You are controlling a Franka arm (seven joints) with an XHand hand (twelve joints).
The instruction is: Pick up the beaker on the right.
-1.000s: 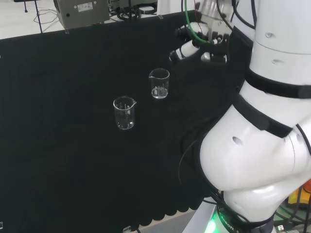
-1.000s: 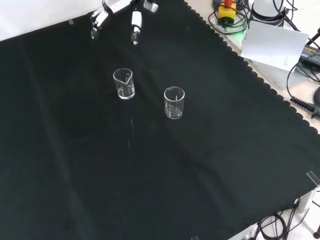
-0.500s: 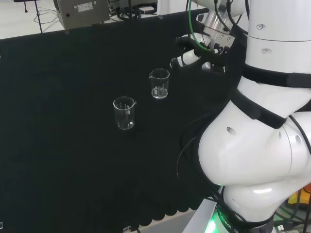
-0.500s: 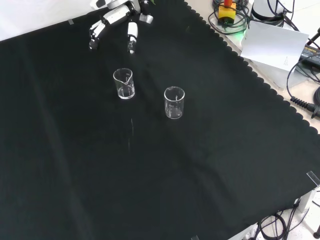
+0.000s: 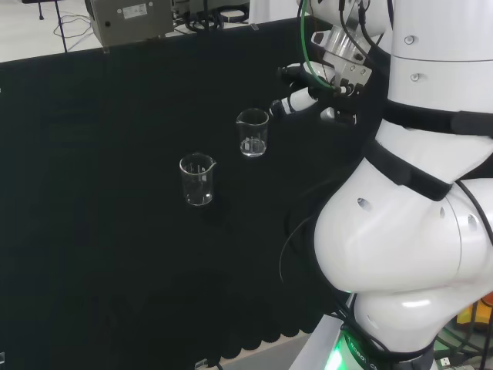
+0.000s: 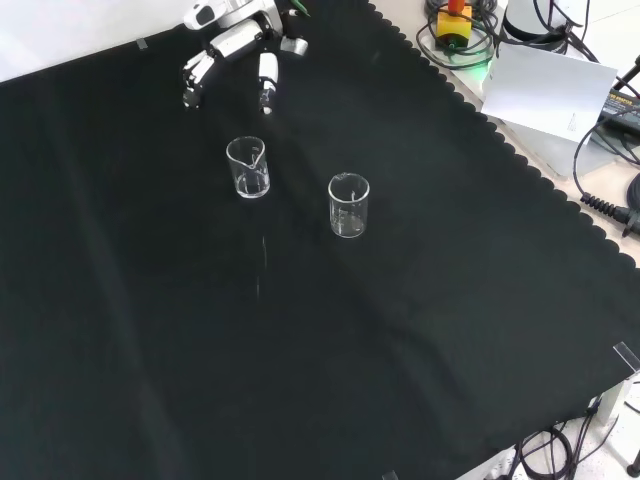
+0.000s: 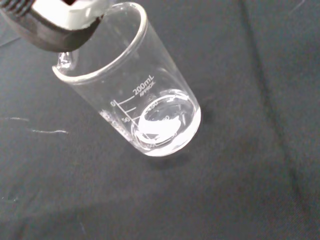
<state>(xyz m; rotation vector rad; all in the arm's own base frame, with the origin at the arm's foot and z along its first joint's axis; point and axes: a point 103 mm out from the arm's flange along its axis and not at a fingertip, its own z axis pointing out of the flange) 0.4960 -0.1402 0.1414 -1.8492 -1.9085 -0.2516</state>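
Two clear glass beakers stand upright on the black cloth. In the head view one beaker [image 5: 253, 132] is to the right and the other beaker [image 5: 198, 179] is left and nearer. In the front view they are the upper-left beaker [image 6: 248, 167] and the lower-right beaker [image 6: 348, 205]. The black and white hand [image 5: 310, 91] hovers just right of the right beaker in the head view, apart from it, fingers spread and holding nothing. From the front, the hand [image 6: 240, 48] reaches in above the upper-left beaker. The wrist view shows that beaker [image 7: 145, 105] close, with a little clear liquid at the bottom, under a blurred part of the hand [image 7: 60, 17].
A grey box [image 5: 129, 19] sits beyond the cloth's far edge in the head view. The arm's white links [image 5: 416, 216] stand at the right. In the front view a white board [image 6: 550, 90] and cables [image 6: 460, 30] lie past the cloth's scalloped edge.
The hand has come lower and closer to the right beaker of the head view, reaching farther in from the top of the front view. Both beakers stand where they were.
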